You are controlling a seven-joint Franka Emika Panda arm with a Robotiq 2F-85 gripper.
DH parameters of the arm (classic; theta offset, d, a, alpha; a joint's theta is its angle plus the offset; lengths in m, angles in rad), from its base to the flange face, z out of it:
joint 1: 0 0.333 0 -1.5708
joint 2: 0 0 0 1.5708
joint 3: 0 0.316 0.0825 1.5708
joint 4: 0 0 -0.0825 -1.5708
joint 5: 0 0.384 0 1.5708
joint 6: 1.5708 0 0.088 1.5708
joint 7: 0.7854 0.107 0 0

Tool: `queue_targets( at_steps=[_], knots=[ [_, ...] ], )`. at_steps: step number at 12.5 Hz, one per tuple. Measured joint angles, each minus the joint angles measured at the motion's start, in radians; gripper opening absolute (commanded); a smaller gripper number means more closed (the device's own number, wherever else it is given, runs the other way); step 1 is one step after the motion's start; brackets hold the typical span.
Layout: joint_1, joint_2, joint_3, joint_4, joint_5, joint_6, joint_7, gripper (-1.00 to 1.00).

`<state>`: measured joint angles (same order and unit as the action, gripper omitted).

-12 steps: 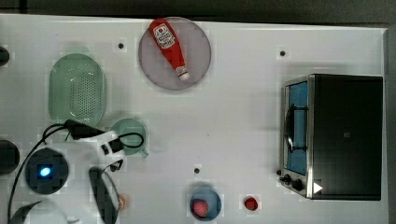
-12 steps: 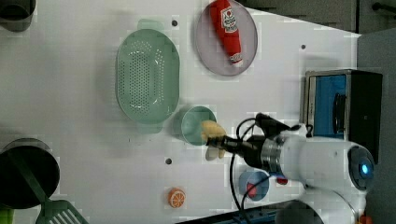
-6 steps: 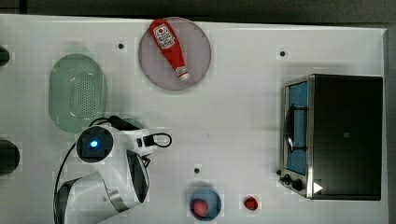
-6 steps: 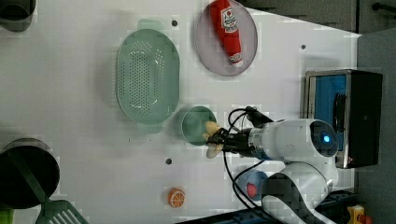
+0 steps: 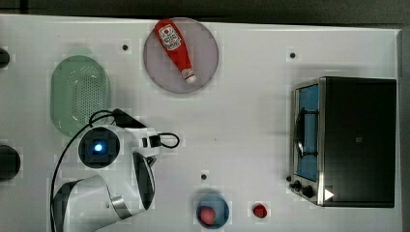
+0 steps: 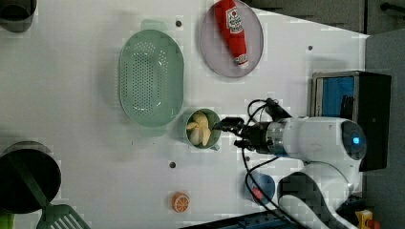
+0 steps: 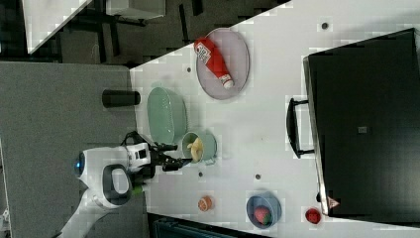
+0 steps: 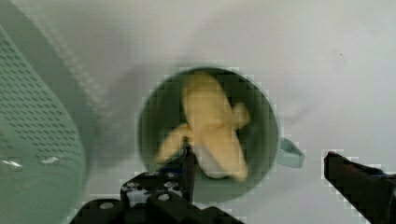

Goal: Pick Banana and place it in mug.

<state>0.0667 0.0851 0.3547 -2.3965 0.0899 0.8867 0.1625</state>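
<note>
The pale yellow banana (image 6: pixel 199 128) lies inside the small teal mug (image 6: pixel 213 116), its peel flaps splayed against the wall. My gripper (image 6: pixel 233 131) hovers just past the mug on the left view's right, open, with nothing between its fingers. In the wrist view the banana (image 8: pixel 212 126) rests in the mug (image 8: pixel 259 154), and the gripper (image 8: pixel 259 156) straddles it with one dark finger on each side. The right view shows the banana (image 7: pixel 196 147) in the mug (image 7: pixel 208 141), with the gripper (image 7: pixel 171 156) beside it. In the top view my arm (image 5: pixel 99 147) covers the mug.
A large pale-green colander (image 6: pixel 151 78) sits close to the mug. A ketchup bottle (image 6: pixel 231 31) lies on a grey plate (image 6: pixel 212 47). An orange slice (image 6: pixel 180 202), a blue bowl (image 6: pixel 260 187) and a toaster oven (image 6: pixel 348 95) stand around. A dark pot (image 6: pixel 24 176) is at the left view's lower left.
The arm carried the banana over the mug, the gripper opened, and the banana dropped in. It now lies free in the mug.
</note>
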Motion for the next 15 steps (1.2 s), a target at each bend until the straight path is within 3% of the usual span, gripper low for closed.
queue_targets(
  at_steps=[3,5,6,10,12,15],
  knots=[
    [0.004,-0.026,-0.054,0.074,-0.019,-0.099,0.0,1.0],
    [0.003,-0.103,-0.108,0.127,-0.016,-0.259,0.0,1.0],
    [-0.032,-0.192,-0.125,0.195,-0.016,-0.349,0.0,1.0],
    [-0.019,-0.214,-0.248,0.399,-0.039,-0.647,0.003,1.0],
    [-0.007,-0.242,-0.329,0.496,-0.1,-0.73,0.004,1.0],
    [-0.013,-0.3,-0.432,0.567,-0.111,-0.779,0.002,1.0]
  ],
)
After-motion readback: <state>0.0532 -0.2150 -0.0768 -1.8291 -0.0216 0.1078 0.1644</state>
